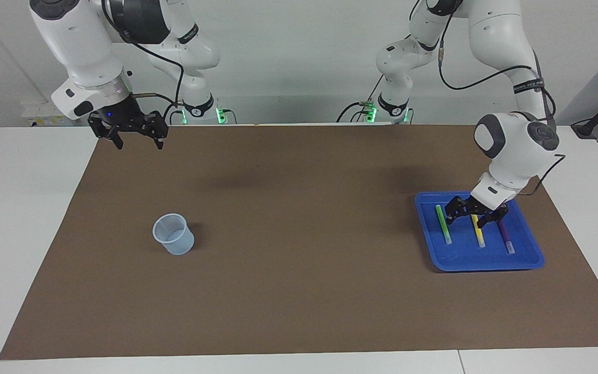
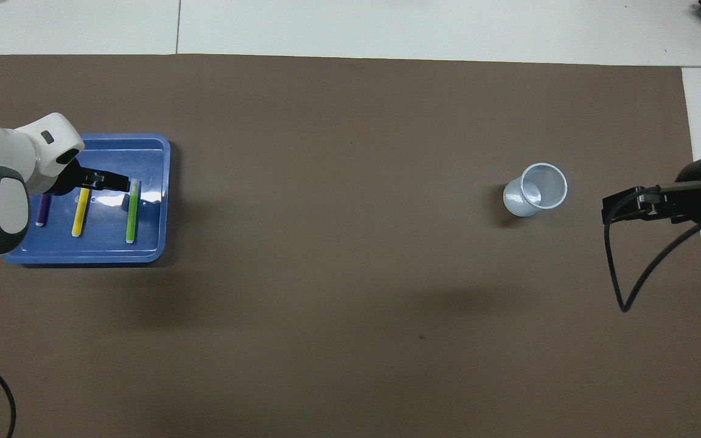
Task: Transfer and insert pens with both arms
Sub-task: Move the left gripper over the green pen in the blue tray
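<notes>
Presently, reading the facing view from its left: the right gripper (image 1: pixel 134 140) hangs over the mat's edge at the right arm's end of the table, jaws spread and empty; that arm waits, presumably to receive a pen. The pale cup (image 1: pixel 173 234) stands upright on the brown mat (image 1: pixel 299 291), toward that same end, evidently the insertion target. At the left arm's end, the blue tray (image 1: pixel 486 262) holds all three pens lying side by side: green pen (image 1: pixel 443 224), yellow pen (image 1: pixel 477 232), purple pen (image 1: pixel 505 238). The left gripper (image 1: pixel 464 219) is above the tray, jaws spread between green and yellow, gripping nothing. No transfer has begun.
</notes>
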Available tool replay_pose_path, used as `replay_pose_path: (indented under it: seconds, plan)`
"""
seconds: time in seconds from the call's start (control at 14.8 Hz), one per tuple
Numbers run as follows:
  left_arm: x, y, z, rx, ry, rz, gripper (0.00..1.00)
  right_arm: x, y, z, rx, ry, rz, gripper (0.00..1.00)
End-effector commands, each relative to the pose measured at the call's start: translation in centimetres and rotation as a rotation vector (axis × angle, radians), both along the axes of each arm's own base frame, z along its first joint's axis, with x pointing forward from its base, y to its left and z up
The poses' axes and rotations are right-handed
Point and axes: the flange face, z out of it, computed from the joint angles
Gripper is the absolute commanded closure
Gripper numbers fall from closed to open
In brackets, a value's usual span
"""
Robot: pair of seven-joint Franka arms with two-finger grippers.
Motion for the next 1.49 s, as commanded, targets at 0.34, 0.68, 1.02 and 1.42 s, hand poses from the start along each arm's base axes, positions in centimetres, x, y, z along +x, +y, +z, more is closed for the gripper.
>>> replay_pose_path:
  seconds: [0.34,0.68,1.02,1.42]
  plan:
    - [-0.3,0.3,-1.7,0.002,0.021,0.006,0.05,-0.3,1.2,-0.5,0.079,-0.047,0.027,0.00]
    - [-0.4,0.3,-1.9,0.002,0.024,0.007,0.07,0.2,1.4,-1.4,0.084,-0.077,0.020,0.00]
    - [-0.5,0.1,-2.4,0.000,0.034,0.014,0.09,0.5,1.5,-1.6,0.089,-0.091,0.019,0.00]
    - [-1.0,-0.3,-3.4,-0.002,0.043,0.029,0.10,0.4,1.5,-1.6,0.089,-0.091,0.020,0.00]
